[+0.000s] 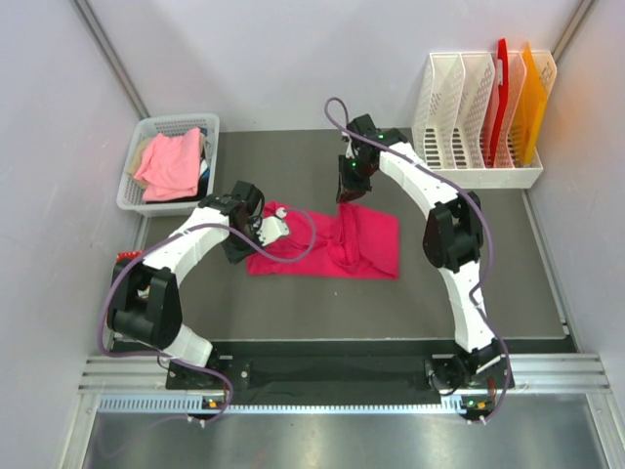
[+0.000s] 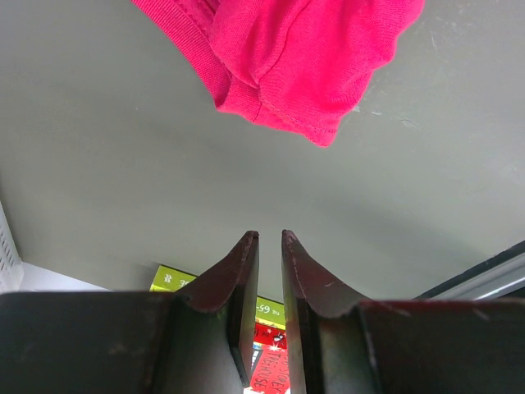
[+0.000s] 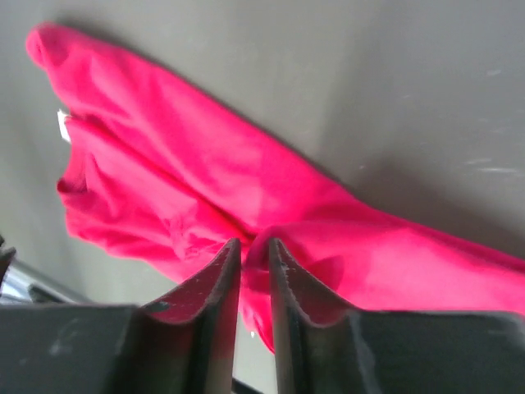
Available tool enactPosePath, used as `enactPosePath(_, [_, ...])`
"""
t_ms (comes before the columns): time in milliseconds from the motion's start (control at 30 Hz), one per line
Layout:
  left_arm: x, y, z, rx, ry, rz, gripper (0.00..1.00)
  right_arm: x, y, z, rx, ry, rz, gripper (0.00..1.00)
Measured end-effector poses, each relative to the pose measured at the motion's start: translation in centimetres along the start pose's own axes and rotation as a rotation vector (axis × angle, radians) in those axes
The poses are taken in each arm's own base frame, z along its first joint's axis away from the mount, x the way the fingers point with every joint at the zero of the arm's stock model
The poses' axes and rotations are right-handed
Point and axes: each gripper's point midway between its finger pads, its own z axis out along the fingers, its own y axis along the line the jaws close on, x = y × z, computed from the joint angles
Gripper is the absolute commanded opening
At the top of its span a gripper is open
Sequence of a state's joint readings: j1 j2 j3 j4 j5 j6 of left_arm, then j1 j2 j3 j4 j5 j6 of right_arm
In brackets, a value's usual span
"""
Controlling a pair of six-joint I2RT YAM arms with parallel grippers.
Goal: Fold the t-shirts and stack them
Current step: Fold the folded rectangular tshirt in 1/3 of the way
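Observation:
The magenta-pink t-shirt (image 1: 337,244) lies crumpled and partly folded on the dark table mat, mid-table. My right gripper (image 1: 350,193) is at its far edge and is shut on a pinch of the cloth; in the right wrist view the fabric (image 3: 205,189) bunches between the gripper's (image 3: 254,243) jaws. My left gripper (image 1: 273,228) hovers at the shirt's left end. In the left wrist view it (image 2: 270,236) is slightly open and empty, with a shirt edge (image 2: 287,57) ahead of it, not touching. The salmon-pink t-shirt (image 1: 171,161) lies bunched in the basket.
The white plastic basket (image 1: 129,191) stands at the back left. A white file rack (image 1: 469,171) with red and orange folders stands at the back right. Grey walls close in both sides. A green and red label (image 2: 176,279) shows past the mat's edge.

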State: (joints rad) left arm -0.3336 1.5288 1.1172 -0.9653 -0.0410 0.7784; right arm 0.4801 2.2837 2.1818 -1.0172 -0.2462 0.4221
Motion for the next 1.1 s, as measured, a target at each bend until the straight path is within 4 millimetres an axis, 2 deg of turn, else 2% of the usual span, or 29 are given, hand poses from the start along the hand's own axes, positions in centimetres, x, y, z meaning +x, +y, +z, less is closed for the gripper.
enactPosePath(200, [0.0,0.0,0.0,0.000,0.000,0.000,0.24,2.6,1.4,1.6,-0.069,0.106,-0.003,0.50])
enactPosePath(300, [0.0,0.0,0.0,0.002,-0.002,-0.001,0.24,4.2,1.6,2.7,-0.083,0.168,-0.008,0.53])
enactPosePath(400, [-0.1,-0.1,0.0,0.006,-0.005,-0.004,0.23,4.9,1.0,3.4,-0.062,0.191,-0.012,0.56])
enactPosePath(500, [-0.4,-0.2,-0.3,0.012,-0.011,-0.007,0.24,5.0,0.0,3.2,-0.024,0.183,-0.013,0.56])
enactPosePath(567, [-1.1,0.0,-0.9,0.010,-0.030,-0.003,0.24,5.1,-1.1,2.3,0.002,0.171,-0.005,0.56])
enactPosePath(633, [-2.7,0.2,-2.0,-0.005,-0.061,0.018,0.25,5.5,-2.5,0.5,0.029,0.153,0.015,0.56])
enactPosePath(733, [-6.5,-0.2,-4.4,-0.033,-0.145,0.085,0.25,5.6,-4.5,-3.3,0.055,0.094,0.049,0.56])
enactPosePath(833, [-10.8,-2.0,-6.8,-0.049,-0.239,0.175,0.25,5.6,-6.3,-7.1,0.069,0.005,0.082,0.56])
enactPosePath(900, [-13.1,-3.8,-7.9,-0.039,-0.291,0.230,0.24,6.1,-7.5,-8.5,0.082,-0.032,0.104,0.55])
enactPosePath(1000, [-16.0,-7.3,-8.3,0.011,-0.338,0.301,0.22,8.2,-8.8,-7.6,0.099,-0.002,0.122,0.55])
enactPosePath(1100, [-17.4,-9.8,-7.1,0.083,-0.334,0.310,0.22,11.8,-10.2,-4.9,0.122,0.107,0.150,0.54])
